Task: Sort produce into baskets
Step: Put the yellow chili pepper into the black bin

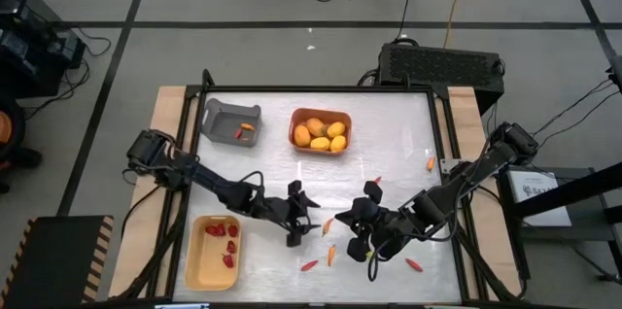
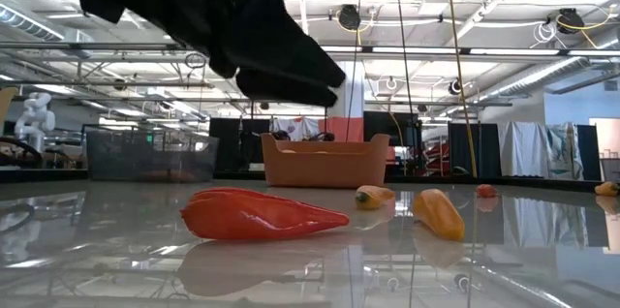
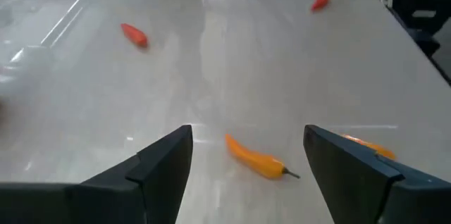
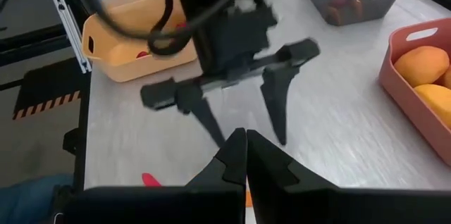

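My left gripper is open and low over the table's middle. Its fingers stand on either side of an orange carrot-like stick lying on the table and do not touch it. My right gripper is shut and empty, just right of the left one and pointing at it. The orange basket holds several yellow-orange fruits. The grey basket holds two sticks. The pale yellow basket holds several red berries.
Loose sticks lie on the table: an orange one and a red one near the front, with others at the near right, the right and the middle. The two grippers are close together.
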